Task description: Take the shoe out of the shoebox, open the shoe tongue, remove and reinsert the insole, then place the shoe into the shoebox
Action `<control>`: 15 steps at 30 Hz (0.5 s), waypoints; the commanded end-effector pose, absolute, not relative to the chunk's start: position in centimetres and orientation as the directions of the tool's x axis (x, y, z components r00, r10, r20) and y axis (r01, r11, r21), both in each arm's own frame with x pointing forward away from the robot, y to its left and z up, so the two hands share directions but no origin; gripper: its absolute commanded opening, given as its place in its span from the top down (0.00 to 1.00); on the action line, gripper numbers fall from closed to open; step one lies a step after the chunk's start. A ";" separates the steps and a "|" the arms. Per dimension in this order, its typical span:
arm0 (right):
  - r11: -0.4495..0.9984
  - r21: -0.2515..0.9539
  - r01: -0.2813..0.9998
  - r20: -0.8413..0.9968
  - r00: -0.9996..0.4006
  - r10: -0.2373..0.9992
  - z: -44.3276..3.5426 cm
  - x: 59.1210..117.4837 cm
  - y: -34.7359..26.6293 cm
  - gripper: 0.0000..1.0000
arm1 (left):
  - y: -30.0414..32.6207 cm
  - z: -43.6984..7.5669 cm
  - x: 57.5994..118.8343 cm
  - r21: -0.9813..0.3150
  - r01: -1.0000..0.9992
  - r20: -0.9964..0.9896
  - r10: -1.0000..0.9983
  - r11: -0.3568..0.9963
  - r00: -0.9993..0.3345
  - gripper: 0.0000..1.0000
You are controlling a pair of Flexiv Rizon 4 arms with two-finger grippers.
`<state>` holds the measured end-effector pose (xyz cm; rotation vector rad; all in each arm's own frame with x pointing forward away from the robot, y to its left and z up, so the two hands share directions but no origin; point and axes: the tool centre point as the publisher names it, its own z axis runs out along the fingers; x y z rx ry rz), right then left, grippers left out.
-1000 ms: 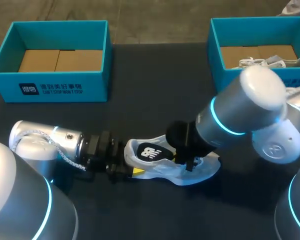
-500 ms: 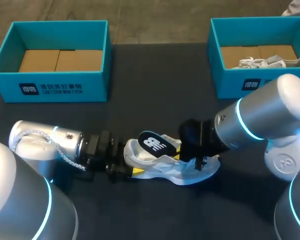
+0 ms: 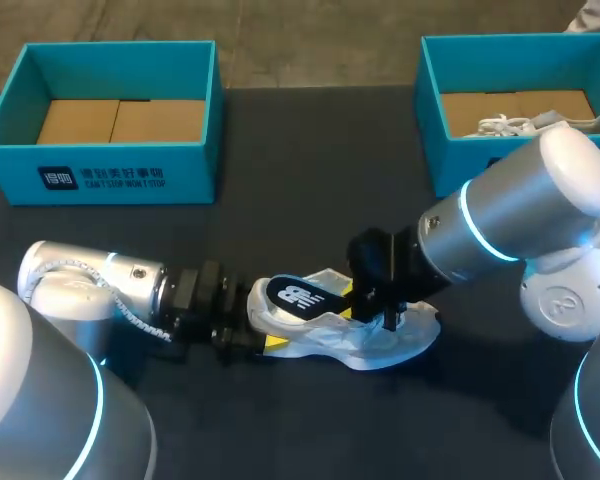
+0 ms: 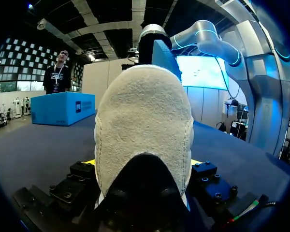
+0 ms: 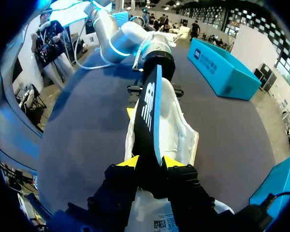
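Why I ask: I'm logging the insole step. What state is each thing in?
shoe: on the table, heel gripped.
insole: tilted up, partly out of the shoe.
left gripper: shut on the shoe's heel.
right gripper: shut on the insole.
left shoebox: open, empty.
right shoebox: open, another shoe inside.

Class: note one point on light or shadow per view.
Head view: the right arm gleams and hides part of the shoe. Left wrist view: the shoe's heel is evenly lit, without glare. Right wrist view: the dark insole stands against the pale shoe.
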<state>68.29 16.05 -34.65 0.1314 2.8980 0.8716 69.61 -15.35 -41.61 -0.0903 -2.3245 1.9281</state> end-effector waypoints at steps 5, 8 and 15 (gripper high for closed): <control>0.904 0.426 0.041 -0.076 -0.994 0.081 -32.2 67.8 16.9 0.69 | -15.2 -41.9 69.8 -0.982 -0.032 0.055 0.121 0.188 -0.991 1.00; 0.915 0.403 0.025 -0.057 -0.997 0.052 -31.7 67.9 17.1 0.68 | -15.2 -41.9 69.8 -0.982 -0.032 0.055 0.121 0.188 -0.991 1.00; 0.924 0.381 0.018 -0.032 -0.999 0.033 -31.0 68.0 17.0 0.64 | -15.2 -41.9 69.8 -0.982 -0.032 0.055 0.121 0.188 -0.991 1.00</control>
